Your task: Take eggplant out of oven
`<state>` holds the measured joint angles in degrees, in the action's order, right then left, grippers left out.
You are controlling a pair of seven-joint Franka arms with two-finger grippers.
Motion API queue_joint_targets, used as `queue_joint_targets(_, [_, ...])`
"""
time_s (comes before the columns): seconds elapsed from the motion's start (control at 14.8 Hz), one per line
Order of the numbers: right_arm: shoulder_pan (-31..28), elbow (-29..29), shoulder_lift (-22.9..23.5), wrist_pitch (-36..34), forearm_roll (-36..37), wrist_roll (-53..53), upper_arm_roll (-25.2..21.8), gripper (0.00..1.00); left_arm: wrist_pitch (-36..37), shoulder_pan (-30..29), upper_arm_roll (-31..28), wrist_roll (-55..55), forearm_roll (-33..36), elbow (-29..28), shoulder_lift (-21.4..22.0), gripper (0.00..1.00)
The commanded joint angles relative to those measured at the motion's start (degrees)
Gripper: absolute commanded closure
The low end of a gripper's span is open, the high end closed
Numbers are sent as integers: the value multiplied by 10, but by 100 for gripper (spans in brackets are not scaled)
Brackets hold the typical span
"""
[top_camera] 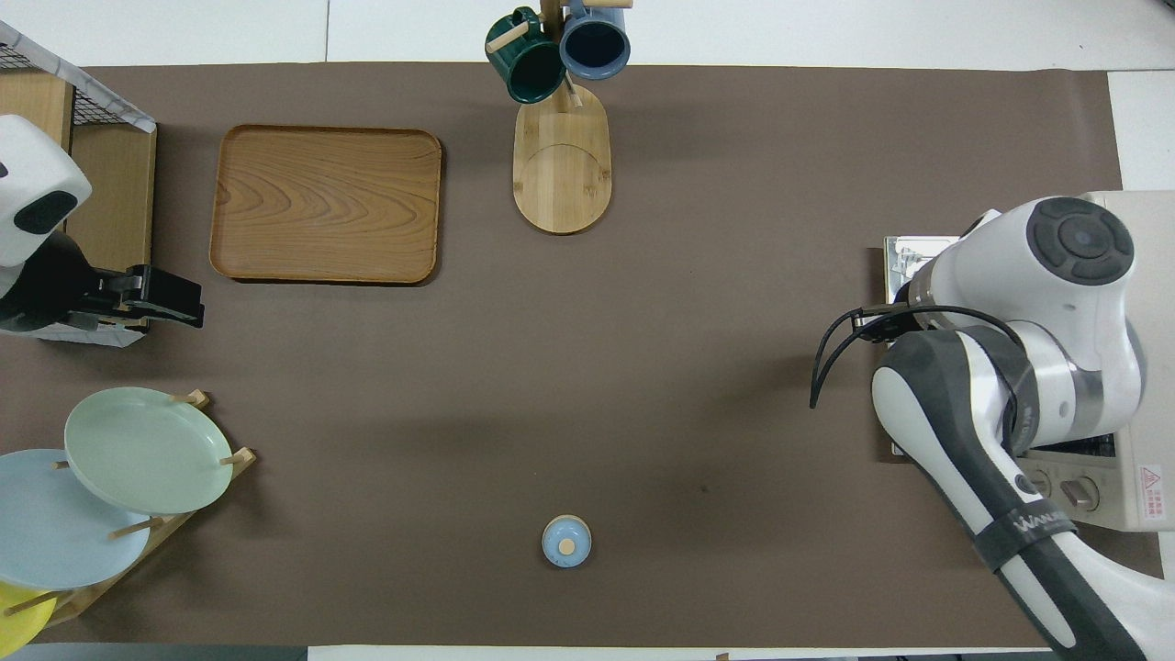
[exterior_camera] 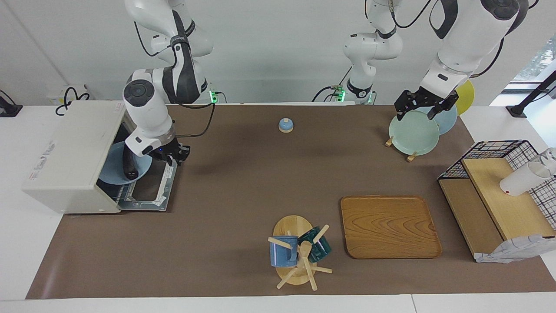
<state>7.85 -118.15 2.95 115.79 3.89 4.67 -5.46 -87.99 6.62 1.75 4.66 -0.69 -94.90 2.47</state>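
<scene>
The cream-white oven (exterior_camera: 74, 152) stands at the right arm's end of the table, its door (exterior_camera: 147, 191) folded down open. Inside, the dark eggplant (exterior_camera: 129, 164) rests on a blue plate (exterior_camera: 110, 169). My right gripper (exterior_camera: 132, 150) is over the open oven door, still short of the eggplant. In the overhead view the right arm covers the oven (top_camera: 1138, 496) and the eggplant is hidden. My left gripper (exterior_camera: 416, 114) is open and empty, and hangs beside the plate rack (exterior_camera: 412, 132); it also shows in the overhead view (top_camera: 170, 303). That arm waits.
A small blue bell (exterior_camera: 285, 125) sits near the robots at mid-table. A wooden tray (exterior_camera: 388, 226) and a mug tree (exterior_camera: 299, 252) with two mugs stand farther out. A black wire basket shelf (exterior_camera: 499, 191) holding a white cup (exterior_camera: 521, 178) is at the left arm's end.
</scene>
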Motion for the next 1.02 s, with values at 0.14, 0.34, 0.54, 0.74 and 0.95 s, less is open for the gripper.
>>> queue_joint_targets(0.14, [-70,-14,-7,-2,7,-83,1,53,0,2,-2,-1,14,-2,6,0])
queue_joint_targets(0.34, [-79,-71,-22,62,6,-91,2,59,0,2,-2,-1,14,-2,6,0])
queue_joint_targets(0.54, [-80,-110,-32,113,6,-95,2,63,0,2,-2,-1,14,-2,6,0])
queue_joint_targets(0.74, [-73,-104,-29,99,8,-131,2,100,0,2,-2,-2,14,-2,6,0])
queue_joint_targets(0.95, [-16,-51,-22,14,31,-128,7,100,0,2,-2,-1,14,-2,6,0])
